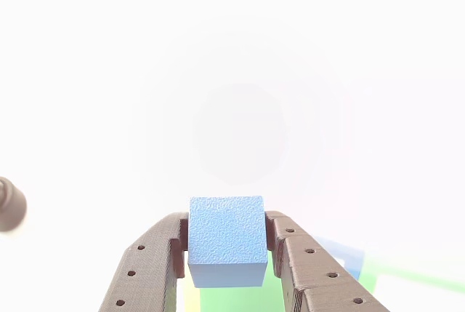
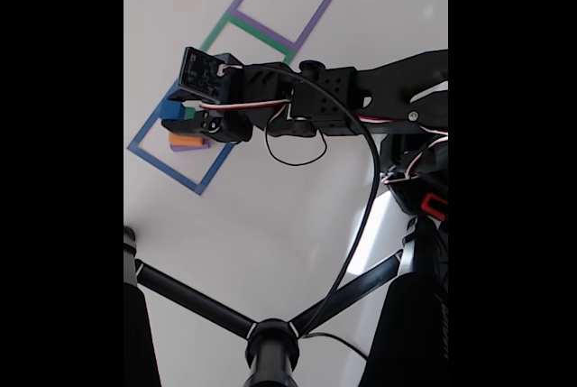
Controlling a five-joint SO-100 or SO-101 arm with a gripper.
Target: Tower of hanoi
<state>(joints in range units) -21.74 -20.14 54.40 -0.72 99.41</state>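
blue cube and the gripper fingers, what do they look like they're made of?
Blue cube: likely 3D-printed plastic, matte, with a fine grainy texture on its top face. Fingers of the gripper: brown printed plastic, judging by stepped layer lines and small round holes. Neither material is certain from looks alone.

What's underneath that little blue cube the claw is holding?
In the fixed view, an orange block lies below the blue cube, inside the blue taped square. A green block shows between them.
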